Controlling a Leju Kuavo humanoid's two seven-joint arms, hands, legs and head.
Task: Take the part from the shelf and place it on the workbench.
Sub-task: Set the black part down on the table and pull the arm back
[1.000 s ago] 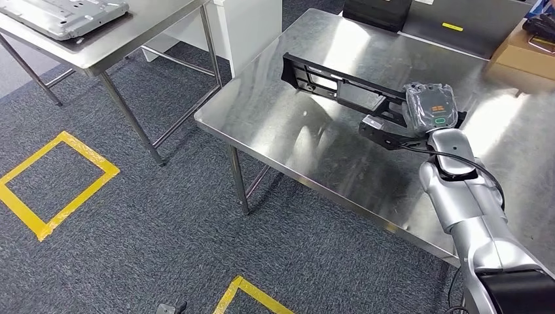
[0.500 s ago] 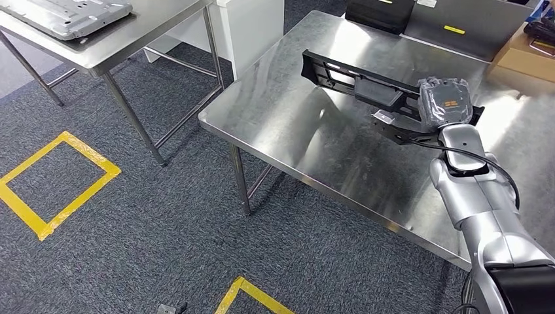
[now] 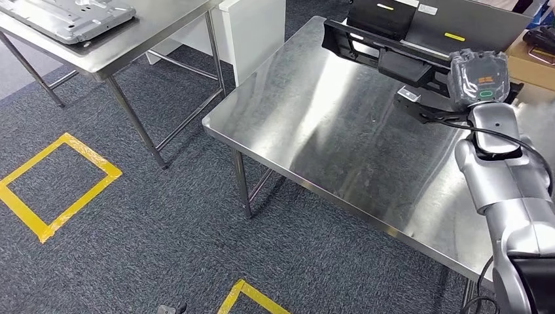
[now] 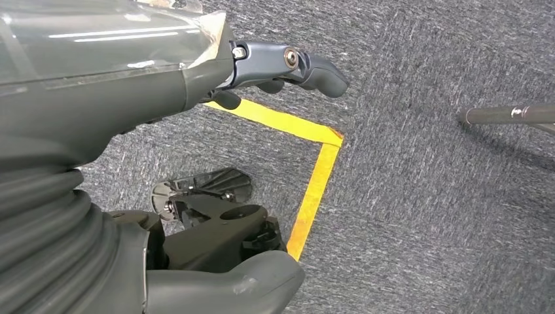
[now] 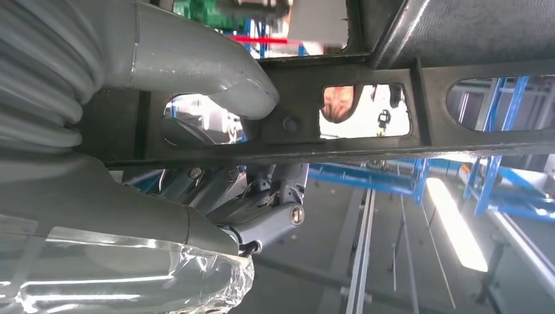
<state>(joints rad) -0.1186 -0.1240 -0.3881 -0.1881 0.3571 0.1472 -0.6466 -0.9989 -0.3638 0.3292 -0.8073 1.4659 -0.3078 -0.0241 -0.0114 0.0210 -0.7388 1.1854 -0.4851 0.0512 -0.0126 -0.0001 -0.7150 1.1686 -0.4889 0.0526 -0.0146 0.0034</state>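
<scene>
The part (image 3: 386,55) is a long black plastic frame with cut-outs, held level above the steel workbench (image 3: 314,137). My right hand (image 3: 481,77) grips its right end, the back of the hand facing the head camera. In the right wrist view the thumb (image 5: 216,72) presses against the black frame (image 5: 366,140) and darker fingers (image 5: 275,209) close on its other side. My left hand (image 4: 281,65) hangs over the carpet with fingers loosely curled and nothing in them.
A second steel table (image 3: 131,33) with a grey metal tray (image 3: 72,14) stands at the left. Yellow tape squares (image 3: 59,183) mark the carpet. A black box (image 3: 383,14) and a cardboard box (image 3: 533,55) sit at the workbench's far side.
My right hand has carried the part up and to the right across the workbench, towards its far side. The view has shifted slightly.
</scene>
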